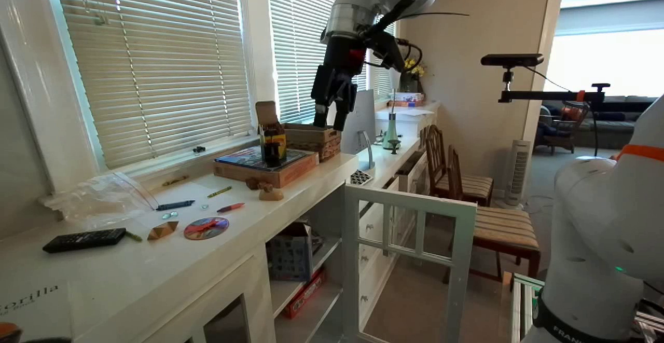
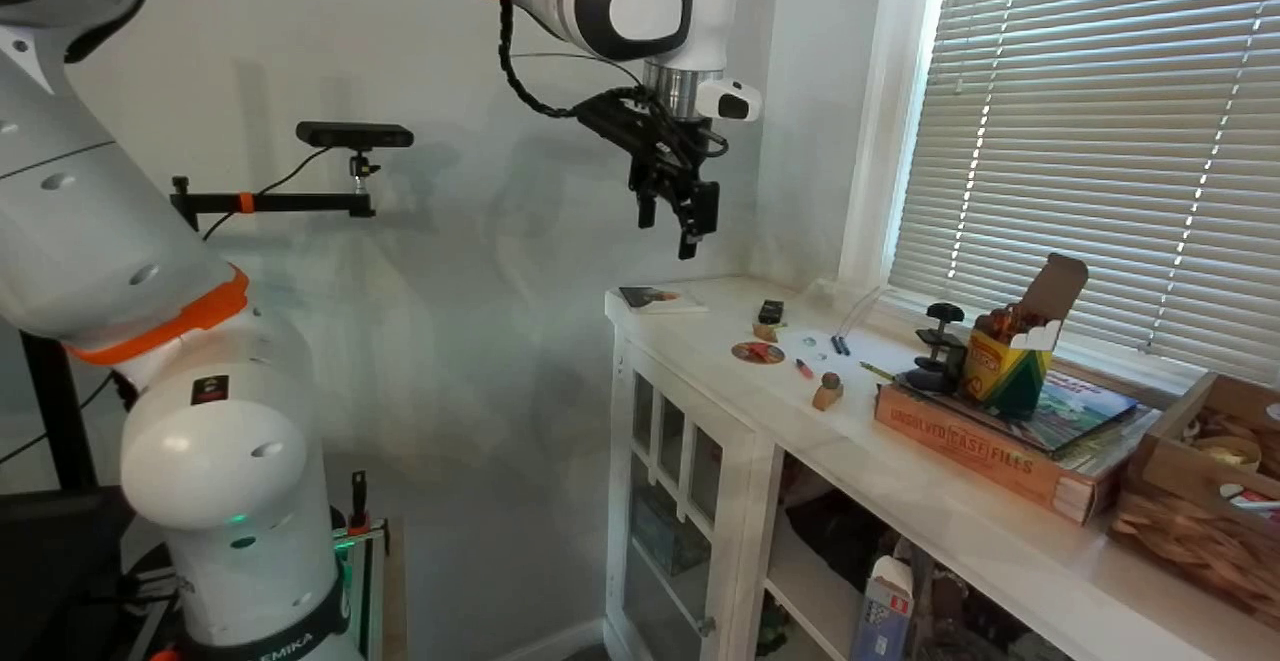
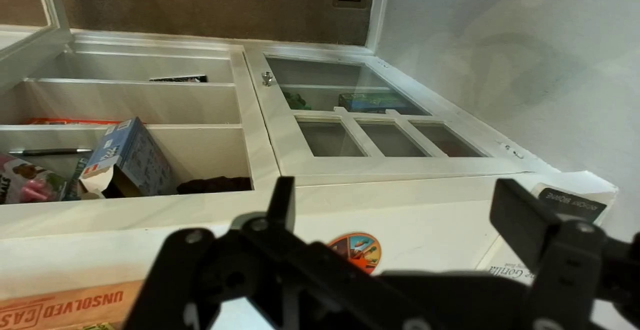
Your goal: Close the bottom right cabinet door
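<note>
The bottom right cabinet door (image 1: 460, 275) is white with glass panes and a crossbar. It stands open, swung well out from the cabinet front, in an exterior view. Part of its frame (image 3: 30, 53) shows at the left edge of the wrist view, beside the open shelves. The door's lower end is cut off. My gripper hangs in the air above the counter, apart from the door, in both exterior views (image 1: 330, 120) (image 2: 667, 231). In the wrist view my gripper (image 3: 395, 192) has its fingers wide apart with nothing between them.
A matching glass door (image 2: 735, 501) beside the wall is closed. The counter (image 1: 171, 273) holds a game box (image 2: 980, 451), a crayon box (image 2: 1005, 371), a remote (image 1: 85, 239) and small items. Chairs (image 1: 503, 223) stand beyond the open door, near drawers.
</note>
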Controlling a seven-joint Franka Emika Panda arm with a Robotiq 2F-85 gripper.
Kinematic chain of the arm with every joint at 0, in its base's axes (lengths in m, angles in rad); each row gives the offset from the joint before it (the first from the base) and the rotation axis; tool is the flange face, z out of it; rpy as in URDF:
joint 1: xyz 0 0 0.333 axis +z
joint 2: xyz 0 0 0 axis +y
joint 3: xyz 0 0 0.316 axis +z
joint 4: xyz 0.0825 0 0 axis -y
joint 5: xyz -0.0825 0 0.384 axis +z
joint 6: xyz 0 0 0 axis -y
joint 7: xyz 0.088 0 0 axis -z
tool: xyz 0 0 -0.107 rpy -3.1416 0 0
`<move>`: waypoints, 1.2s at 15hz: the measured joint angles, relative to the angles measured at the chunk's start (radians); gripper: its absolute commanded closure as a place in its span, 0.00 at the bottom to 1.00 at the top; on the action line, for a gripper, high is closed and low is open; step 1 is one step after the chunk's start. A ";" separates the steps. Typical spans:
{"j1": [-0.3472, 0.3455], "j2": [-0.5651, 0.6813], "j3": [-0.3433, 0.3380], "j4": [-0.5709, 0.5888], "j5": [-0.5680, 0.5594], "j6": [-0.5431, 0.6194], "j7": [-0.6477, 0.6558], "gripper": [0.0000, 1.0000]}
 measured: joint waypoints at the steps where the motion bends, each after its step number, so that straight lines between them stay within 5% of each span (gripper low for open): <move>1: -0.005 -0.001 -0.001 -0.002 0.000 0.000 -0.010 0.00; 9: -0.099 -0.089 -0.143 -0.179 -0.014 -0.002 -0.239 0.00; 18: -0.323 -0.077 -0.235 -0.301 -0.279 0.196 -0.246 0.00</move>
